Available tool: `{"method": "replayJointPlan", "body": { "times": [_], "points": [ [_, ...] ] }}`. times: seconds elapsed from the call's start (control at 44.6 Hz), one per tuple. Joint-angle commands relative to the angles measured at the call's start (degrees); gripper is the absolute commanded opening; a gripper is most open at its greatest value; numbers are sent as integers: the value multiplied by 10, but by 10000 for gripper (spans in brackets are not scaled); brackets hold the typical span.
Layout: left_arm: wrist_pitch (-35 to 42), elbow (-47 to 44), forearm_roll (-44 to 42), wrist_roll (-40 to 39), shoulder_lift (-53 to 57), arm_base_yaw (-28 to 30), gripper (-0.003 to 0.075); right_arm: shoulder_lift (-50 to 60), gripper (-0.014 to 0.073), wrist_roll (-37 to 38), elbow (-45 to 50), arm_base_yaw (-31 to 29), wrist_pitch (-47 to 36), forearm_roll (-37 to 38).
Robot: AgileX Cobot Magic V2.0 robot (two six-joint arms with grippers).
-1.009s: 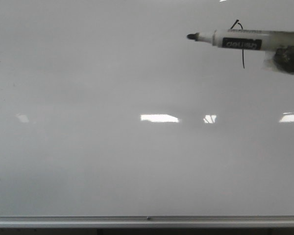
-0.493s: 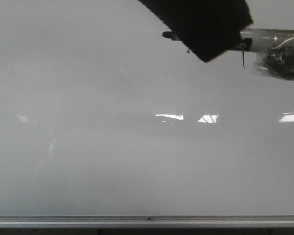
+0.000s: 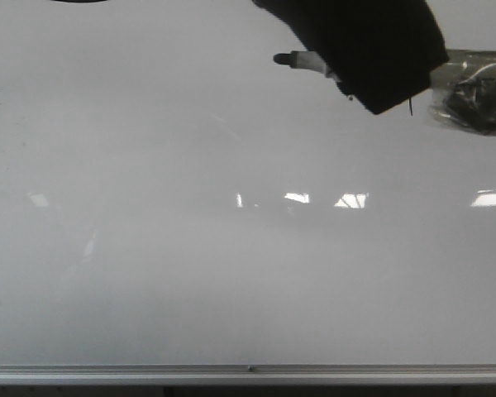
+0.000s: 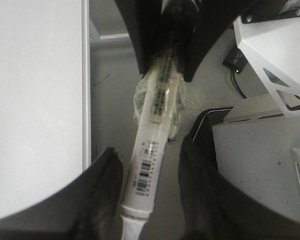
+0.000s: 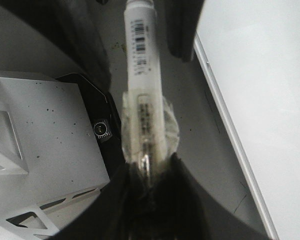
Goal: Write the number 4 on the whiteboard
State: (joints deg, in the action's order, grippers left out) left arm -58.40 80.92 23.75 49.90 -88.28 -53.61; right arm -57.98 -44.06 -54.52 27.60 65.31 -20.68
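Observation:
The whiteboard (image 3: 190, 248) fills the front view. A white marker lies level before it, black tip (image 3: 281, 59) pointing left. My right gripper (image 3: 479, 95) is shut on the marker's tape-wrapped rear end (image 5: 147, 132). My left gripper (image 4: 149, 147) is open, its dark fingers (image 3: 364, 50) standing on both sides of the marker barrel (image 4: 147, 165) with gaps. They cover most of the number 4; only the lower end of its stem (image 3: 411, 106) shows.
A silver rail (image 3: 248, 372) runs along the board's bottom edge. The wrist views show white metal housings (image 4: 270, 55) (image 5: 40, 135), a black cable, and the board's edge (image 4: 85, 90) beside the arms.
The marker has shifted left. My left gripper came in from the top, straddles the barrel, and has slid a little right and down, hiding most of the 4.

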Motion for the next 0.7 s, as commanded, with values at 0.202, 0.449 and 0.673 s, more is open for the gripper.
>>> {"method": "replayJointPlan", "body": {
  "times": [0.202, 0.449, 0.673],
  "points": [
    [5, 18, 22, 0, 20, -4, 55, 8, -15, -6, -17, 1, -17, -19],
    [0, 19, -3, -30, 23, -2, 17, 18, 408, 8, -18, -7, -17, 5],
    [3, 19, -118, -175, 55, 44, 17, 80, 459, 152, -18, -85, -22, 125]
  ]
}}
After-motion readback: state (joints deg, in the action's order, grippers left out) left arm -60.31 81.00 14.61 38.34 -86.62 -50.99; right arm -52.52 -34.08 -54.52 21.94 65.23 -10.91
